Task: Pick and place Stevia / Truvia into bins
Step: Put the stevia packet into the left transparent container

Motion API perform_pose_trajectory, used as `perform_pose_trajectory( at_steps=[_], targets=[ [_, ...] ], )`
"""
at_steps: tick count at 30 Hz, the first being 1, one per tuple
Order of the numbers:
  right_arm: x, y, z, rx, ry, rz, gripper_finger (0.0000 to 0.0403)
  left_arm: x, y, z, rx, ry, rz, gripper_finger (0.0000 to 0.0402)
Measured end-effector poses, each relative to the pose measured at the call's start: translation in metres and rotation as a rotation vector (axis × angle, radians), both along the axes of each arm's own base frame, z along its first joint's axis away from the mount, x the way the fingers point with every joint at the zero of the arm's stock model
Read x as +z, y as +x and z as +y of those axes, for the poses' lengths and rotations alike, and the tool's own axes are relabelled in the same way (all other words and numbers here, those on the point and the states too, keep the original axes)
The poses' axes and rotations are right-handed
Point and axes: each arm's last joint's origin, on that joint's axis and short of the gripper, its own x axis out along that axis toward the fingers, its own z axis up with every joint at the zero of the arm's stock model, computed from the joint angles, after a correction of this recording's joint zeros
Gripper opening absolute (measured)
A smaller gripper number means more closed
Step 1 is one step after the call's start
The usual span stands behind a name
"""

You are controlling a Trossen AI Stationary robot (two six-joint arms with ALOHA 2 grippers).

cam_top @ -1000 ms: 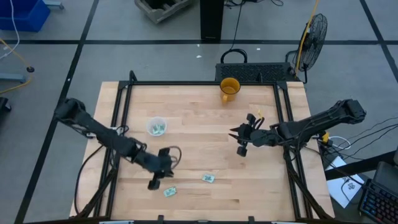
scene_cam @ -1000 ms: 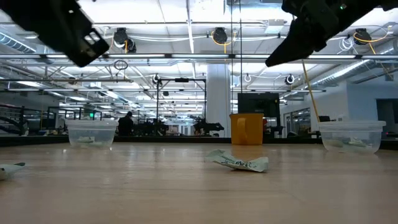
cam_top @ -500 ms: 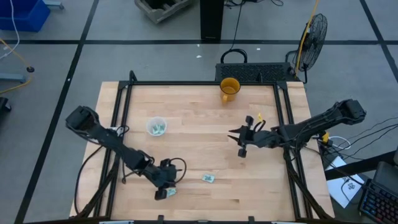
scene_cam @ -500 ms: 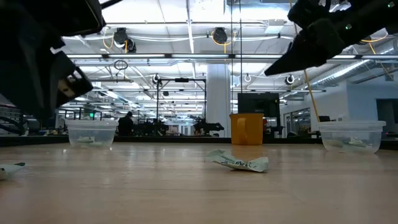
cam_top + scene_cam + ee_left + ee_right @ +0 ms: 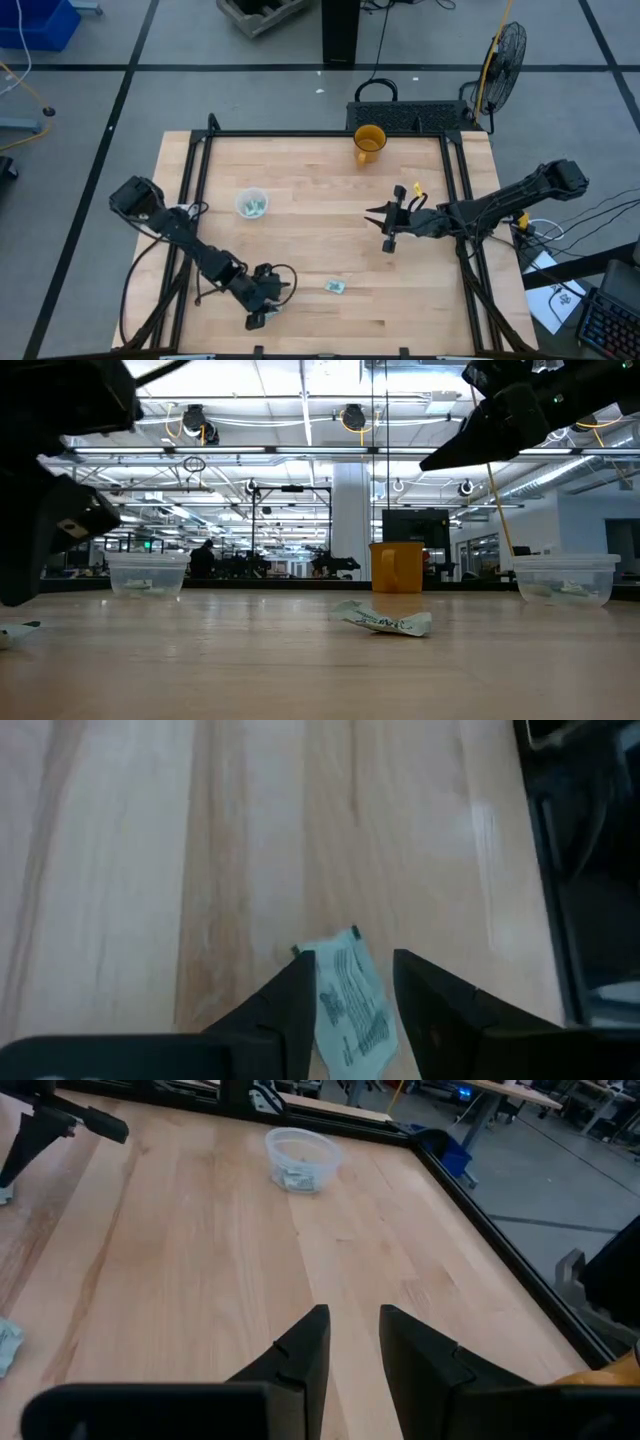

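Left tool: low over the near-left part of the wooden surface, fingers parted narrowly and straddling a packet, one on each side; whether they touch it I cannot tell.
Packet at left tool: a pale green and white Stevia packet lying flat on the surface between the two dark fingers, printed side up; in the low view only its edge shows at the far left.
Second packet: lies loose on the surface near the front edge, well apart from both tools and to the right of the left tool; in the low view it sits crumpled in the middle foreground.
Left bin: clear round cup on the left half of the surface, packets inside; well apart from the left tool. It also shows in the right wrist view.
Right bin: clear cup with packets inside, seen at the right in the low view; in the high view the right arm covers it.
Right tool: held above the right-centre of the surface, fingers a narrow gap apart, nothing between them.
Yellow-orange cup: stands at the far edge of the surface, away from both tools.
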Motion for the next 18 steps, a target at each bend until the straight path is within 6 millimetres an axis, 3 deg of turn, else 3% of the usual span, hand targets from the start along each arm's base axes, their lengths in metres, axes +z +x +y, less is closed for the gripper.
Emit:
perform_pose_trajectory(
  at_steps=[14, 18],
  targets=[
    [0.000, 0.000, 0.000, -0.001, 0.001, -0.001, 0.0086, -0.017, -0.005, -0.005, -0.004, 0.096, 0.037, 0.0142],
    [0.000, 0.000, 0.000, -0.001, 0.001, -0.001, 0.0086, -0.021, -0.007, -0.007, -0.048, 0.137, 0.035, 0.0119]
  ],
)
